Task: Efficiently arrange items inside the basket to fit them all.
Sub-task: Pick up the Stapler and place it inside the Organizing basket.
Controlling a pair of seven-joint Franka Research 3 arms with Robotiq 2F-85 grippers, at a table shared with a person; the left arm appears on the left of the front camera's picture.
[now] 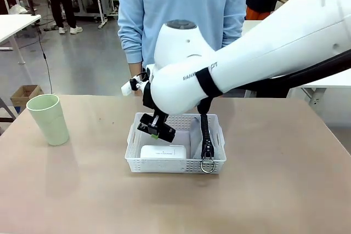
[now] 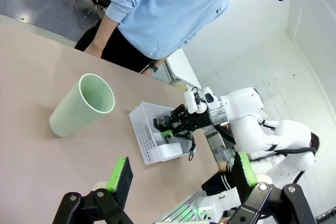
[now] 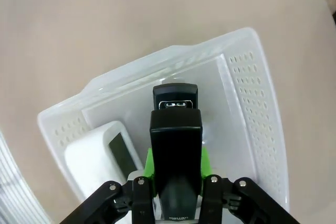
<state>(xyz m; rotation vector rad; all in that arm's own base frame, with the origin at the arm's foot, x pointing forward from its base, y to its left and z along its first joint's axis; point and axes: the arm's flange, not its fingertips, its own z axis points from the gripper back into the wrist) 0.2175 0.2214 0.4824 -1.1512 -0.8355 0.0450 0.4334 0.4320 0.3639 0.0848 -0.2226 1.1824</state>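
From the front, the right gripper [image 1: 156, 130] reaches across the middle and hangs tilted over the basket [image 1: 175, 164], which sits mid-table in front of a person [image 1: 181, 15] in a pale blue sweater. This view also sets out the spread. The cup [image 1: 48, 119] stands upright on the table [image 1: 274, 190], well left of the basket and outside it. The box [image 1: 163, 152] lies flat against the basket's near wall. The pouch [image 1: 205, 135] fills the right side, its black zipper running over the near rim with the ring hanging just outside. The right wrist view gives the grip itself: the green pads are clamped on both sides of the black object [image 3: 176, 129]. It is a long narrow bar with a glint of metal at its far end, held over the bare basket floor just beside the box. Whether it touches the floor cannot be told. The basket here shows as shallow white plastic with rows of small holes in its walls. The box is white with rounded corners and a grey panel on one face. The left wrist view adds the left gripper [image 2: 181, 172], spread wide and holding nothing, above the table's near part. The pale green cup and the basket lie beyond it.
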